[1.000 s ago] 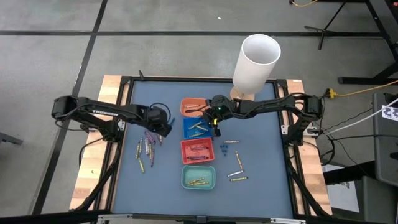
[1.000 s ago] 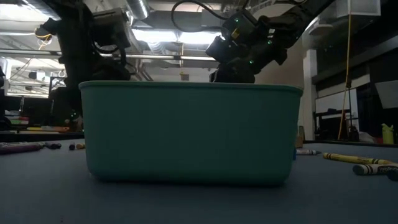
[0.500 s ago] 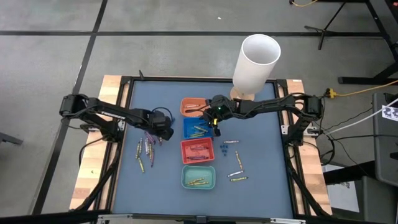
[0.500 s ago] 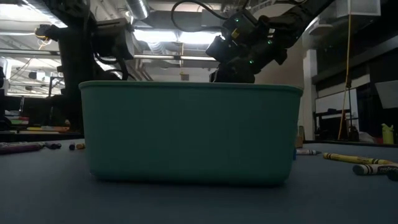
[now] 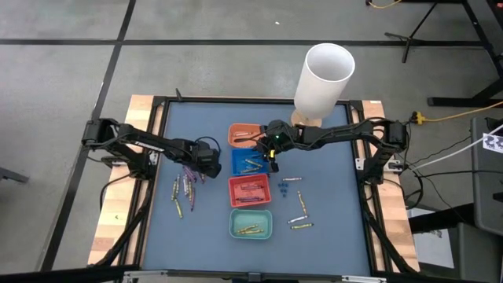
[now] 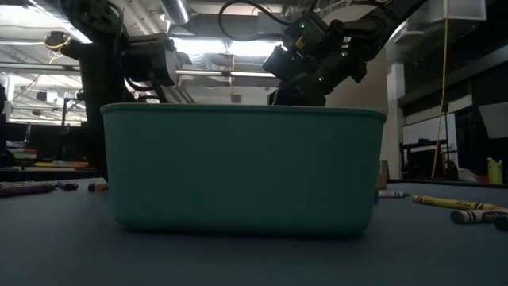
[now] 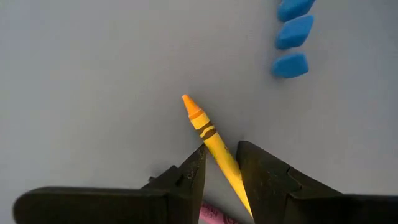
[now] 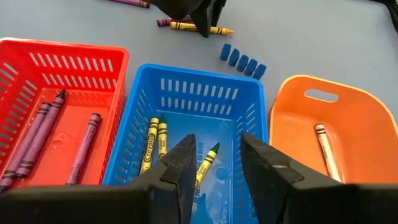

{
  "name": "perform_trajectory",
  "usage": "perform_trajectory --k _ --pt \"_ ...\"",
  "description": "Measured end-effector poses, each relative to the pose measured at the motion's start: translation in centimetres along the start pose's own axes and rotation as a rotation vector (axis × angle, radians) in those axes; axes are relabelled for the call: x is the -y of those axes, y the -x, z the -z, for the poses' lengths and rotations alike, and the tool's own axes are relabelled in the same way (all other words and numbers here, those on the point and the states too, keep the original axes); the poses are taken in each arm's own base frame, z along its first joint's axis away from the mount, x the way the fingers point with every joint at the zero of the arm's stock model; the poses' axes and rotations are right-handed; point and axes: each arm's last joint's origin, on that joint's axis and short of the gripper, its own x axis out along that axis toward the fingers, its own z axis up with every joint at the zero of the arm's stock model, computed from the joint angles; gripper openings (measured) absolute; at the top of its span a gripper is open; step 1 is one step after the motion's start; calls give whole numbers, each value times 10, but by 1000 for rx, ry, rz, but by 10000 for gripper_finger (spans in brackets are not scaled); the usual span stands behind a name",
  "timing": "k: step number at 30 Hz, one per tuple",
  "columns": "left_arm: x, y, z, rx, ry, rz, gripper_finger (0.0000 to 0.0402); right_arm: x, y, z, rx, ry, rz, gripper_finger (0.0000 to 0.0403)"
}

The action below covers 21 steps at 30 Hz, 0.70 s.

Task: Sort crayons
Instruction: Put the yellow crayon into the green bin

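- On the bench (image 5: 330, 196), loose crayons (image 5: 184, 190) are lying in a group at the left, near the left pincer (image 5: 209, 164).
- That left pincer (image 7: 219, 163) is holding its open fingers around a yellow crayon (image 7: 211, 138) on the table, tip pointing away; I judge a pickup is in hand, and the next move is calling for closing on it.
- Four trays are running down the middle: orange tray (image 8: 348, 134), blue tray (image 8: 186, 99), red tray (image 8: 37, 62), teal tray (image 6: 242, 167).
- The right pincer (image 8: 214, 162) is hovering released over the blue tray, where crayons are already lying.
- More crayons (image 5: 299, 212) are lying right of the trays.
- The teal tray is blocking most of the low view.
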Motion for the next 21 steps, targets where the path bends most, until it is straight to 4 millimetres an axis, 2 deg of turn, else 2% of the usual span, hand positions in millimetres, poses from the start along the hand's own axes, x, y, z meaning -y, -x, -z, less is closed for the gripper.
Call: perform_trajectory --k 9,14,21 --pt "0 -1 0 0 24 -4 92 -1 4 -1 -11 -3 -3 124" --pt "0 -1 0 -1 42 -6 92 -3 26 -10 -26 -3 18 124" --pt "-1 -1 0 -1 64 -8 91 -7 67 -20 -93 -7 100 124"
